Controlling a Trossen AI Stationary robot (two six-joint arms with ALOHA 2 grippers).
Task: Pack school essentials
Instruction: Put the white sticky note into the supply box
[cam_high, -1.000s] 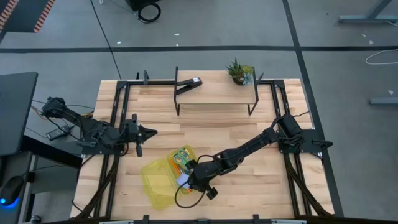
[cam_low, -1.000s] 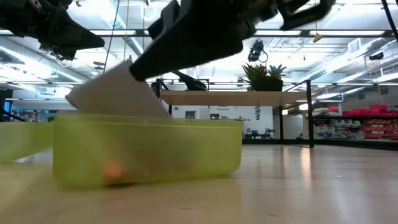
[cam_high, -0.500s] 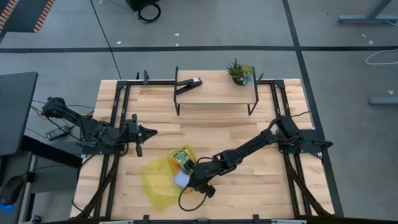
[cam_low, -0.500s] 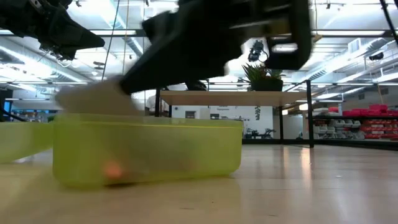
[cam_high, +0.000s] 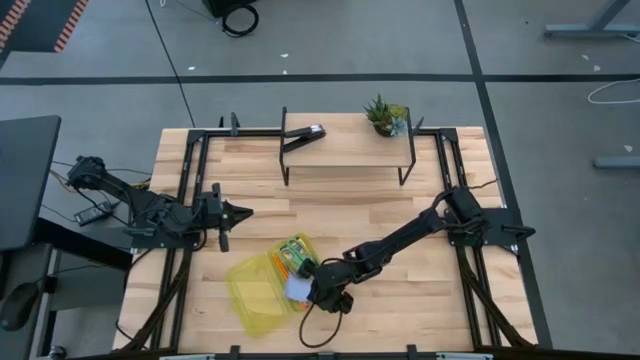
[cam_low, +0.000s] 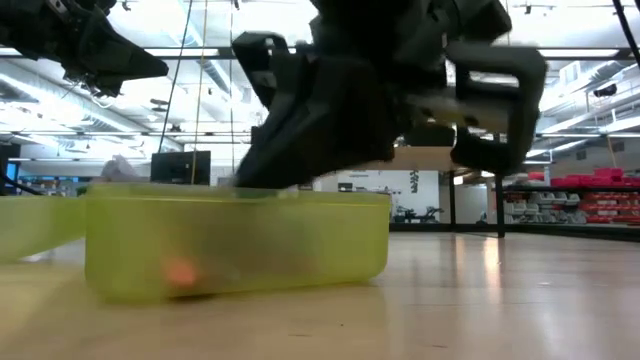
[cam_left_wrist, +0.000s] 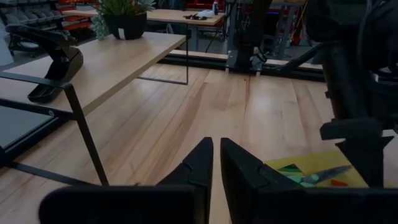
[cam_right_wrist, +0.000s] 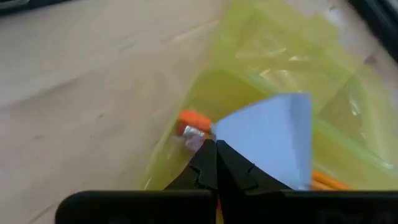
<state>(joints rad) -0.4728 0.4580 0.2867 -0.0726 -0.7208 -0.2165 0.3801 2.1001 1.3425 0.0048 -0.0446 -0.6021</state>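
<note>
The yellow-green box (cam_high: 280, 270) stands open near the table's front edge, its lid (cam_high: 250, 300) folded out to the left. An orange pencil (cam_right_wrist: 193, 121) and green-handled scissors (cam_left_wrist: 317, 176) lie inside. My right gripper (cam_high: 308, 291) reaches slanting down into the box from the right, shut on the pale blue notepad (cam_right_wrist: 273, 137). In the low view it stands over the box's rim (cam_low: 235, 195). My left gripper (cam_high: 245, 211) hangs shut above the table's left side, well clear of the box, with nothing in it. My right gripper pinches the notepad's edge near one corner (cam_right_wrist: 227, 140) between its two fingers. The fingers come slanting down from the table's right side. The notepad sits tilted over the box's inside, above the pencil; whether it rests on anything there, I cannot tell.
A low wooden shelf (cam_high: 348, 150) on black legs stands at the far middle, with a black stapler (cam_high: 305, 136) and a small potted plant (cam_high: 385, 115) on it. Black rails run along the table's left and right sides. Bare wood lies between shelf and box.
My right gripper has sunk toward the box and rolled about its own line, staying shut. The notepad, which stood tilted up above the box's rim, has tipped flatter and gone down into the box.
</note>
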